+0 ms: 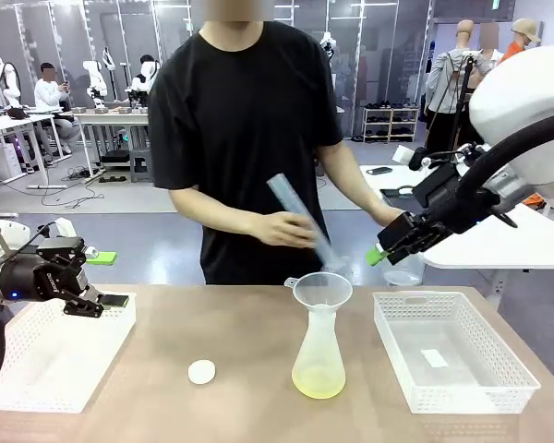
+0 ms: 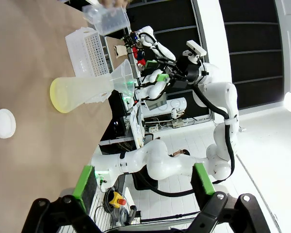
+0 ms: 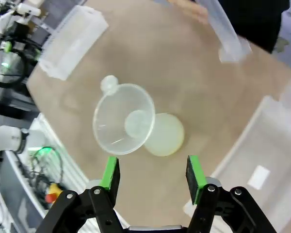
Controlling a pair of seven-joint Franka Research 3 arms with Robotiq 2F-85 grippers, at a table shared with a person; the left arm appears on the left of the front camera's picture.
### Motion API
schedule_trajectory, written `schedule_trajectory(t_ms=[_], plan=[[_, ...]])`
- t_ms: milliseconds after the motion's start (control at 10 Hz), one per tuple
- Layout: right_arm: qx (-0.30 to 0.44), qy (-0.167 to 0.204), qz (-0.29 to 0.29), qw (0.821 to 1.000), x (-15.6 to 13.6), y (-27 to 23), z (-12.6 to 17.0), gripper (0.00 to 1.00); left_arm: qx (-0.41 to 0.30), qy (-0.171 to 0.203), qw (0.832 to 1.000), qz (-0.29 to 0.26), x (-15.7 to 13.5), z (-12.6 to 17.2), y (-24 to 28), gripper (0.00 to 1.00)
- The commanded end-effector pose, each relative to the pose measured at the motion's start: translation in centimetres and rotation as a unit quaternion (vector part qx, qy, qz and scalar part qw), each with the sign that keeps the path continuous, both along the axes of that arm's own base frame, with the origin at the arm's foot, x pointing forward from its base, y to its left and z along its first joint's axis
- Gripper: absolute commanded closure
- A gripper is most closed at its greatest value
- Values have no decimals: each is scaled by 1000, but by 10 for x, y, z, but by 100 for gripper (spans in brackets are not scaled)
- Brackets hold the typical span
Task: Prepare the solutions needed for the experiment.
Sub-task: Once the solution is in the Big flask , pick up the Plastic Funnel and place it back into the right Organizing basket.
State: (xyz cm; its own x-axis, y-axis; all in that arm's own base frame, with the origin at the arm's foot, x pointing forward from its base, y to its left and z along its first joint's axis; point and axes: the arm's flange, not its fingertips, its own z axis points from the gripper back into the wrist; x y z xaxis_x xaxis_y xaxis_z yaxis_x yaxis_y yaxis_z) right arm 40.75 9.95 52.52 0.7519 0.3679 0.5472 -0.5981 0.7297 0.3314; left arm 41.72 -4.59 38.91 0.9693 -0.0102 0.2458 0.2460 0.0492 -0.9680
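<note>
A clear conical flask (image 1: 319,346) stands mid-table with a funnel (image 1: 323,288) in its neck. The solutions show as a shallow pale yellow layer (image 1: 319,381) at its bottom. The person's hand (image 1: 282,229) holds a clear measuring cylinder (image 1: 300,217) tilted, its lower end beyond the funnel, on the person's side. My right gripper (image 1: 388,249) hangs open in the air right of the funnel, with nothing between its green pads (image 3: 110,173). The right wrist view looks down into the funnel (image 3: 123,119) and the yellow liquid (image 3: 167,138). My left gripper (image 1: 102,300) stands open over the left tray, and its wrist view catches the flask (image 2: 82,92) sideways.
A white basket tray (image 1: 37,369) sits at the left, another (image 1: 499,388) at the right with a small white slip inside. A small white round cap (image 1: 201,372) lies on the table left of the flask. The person stands at the far edge.
</note>
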Motion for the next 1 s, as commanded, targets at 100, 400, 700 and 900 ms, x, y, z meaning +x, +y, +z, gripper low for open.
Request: schedule_trajectory(t_ms=[100, 400, 700, 900], plan=[[-24, 10, -40, 999, 3, 10, -5, 30, -7, -2, 1000, 4, 1, 3, -1, 0], [-19, -13, -8, 1000, 1, 5, 2, 30, -7, -2, 1000, 4, 1, 3, -1, 0], [-16, -11, -9, 1000, 2, 6, 1, 30, -7, -2, 1000, 4, 1, 3, -1, 0], [-81, -12, -62, 995, -16, 24, 14, 30, -7, -2, 1000, 4, 1, 3, -1, 0]])
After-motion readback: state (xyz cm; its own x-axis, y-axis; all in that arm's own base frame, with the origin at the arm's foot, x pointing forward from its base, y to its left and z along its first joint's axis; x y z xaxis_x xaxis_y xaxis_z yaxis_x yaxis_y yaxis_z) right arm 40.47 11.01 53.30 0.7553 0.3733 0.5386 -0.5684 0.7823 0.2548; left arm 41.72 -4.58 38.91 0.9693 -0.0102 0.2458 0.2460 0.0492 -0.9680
